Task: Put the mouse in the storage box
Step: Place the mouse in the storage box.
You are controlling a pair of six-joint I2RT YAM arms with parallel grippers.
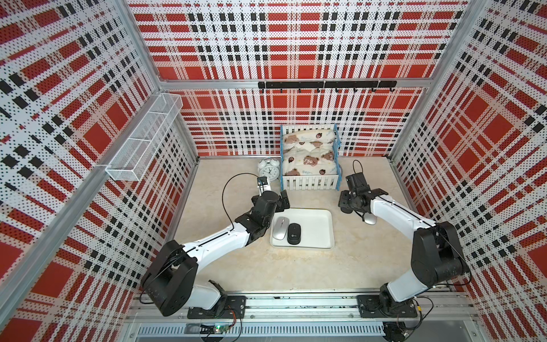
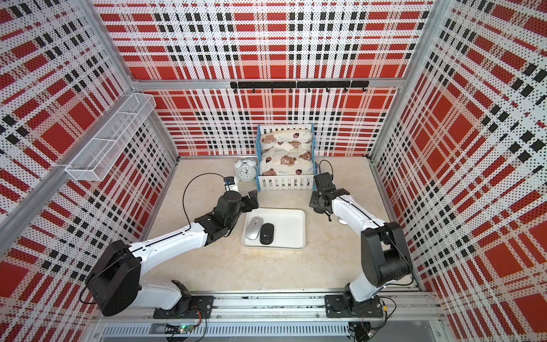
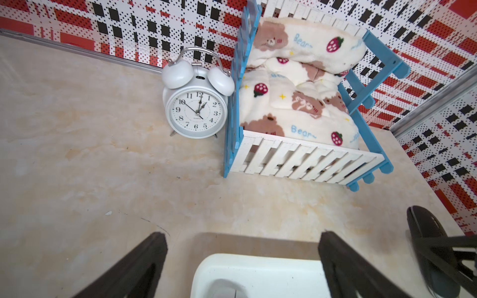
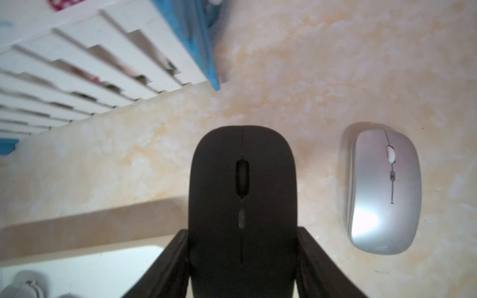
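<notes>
Closest to me, the white storage box (image 1: 322, 237) lies flat on the table (image 1: 236, 266). Two mice lie side by side in its left half. One is a silver mouse (image 1: 280, 228) and the one next to it is a black mouse (image 1: 294, 234).

A bit further in, the left gripper (image 3: 241, 238) hangs over the far left corner of the box. Its two fingers are spread wide apart and there is nothing between them.

Across from it, just outside the far right corner of the box, is the right gripper (image 4: 242, 231). Its fingers are pressed against the two sides of a third mouse (image 4: 242, 165), which is black too. This one is not in the box. It is lifted off the table. Just beside it a fourth mouse (image 4: 384, 191), a silver one, lies on the table. In both top views it is partly hidden under the right arm (image 1: 396, 211).

At the very back stands a toy bed (image 1: 309, 180) with a white fence and a bear blanket (image 1: 307, 154). A white alarm clock (image 1: 268, 171) stands upright just beside its left side. A wire basket (image 1: 142, 139) hangs on the left wall.
</notes>
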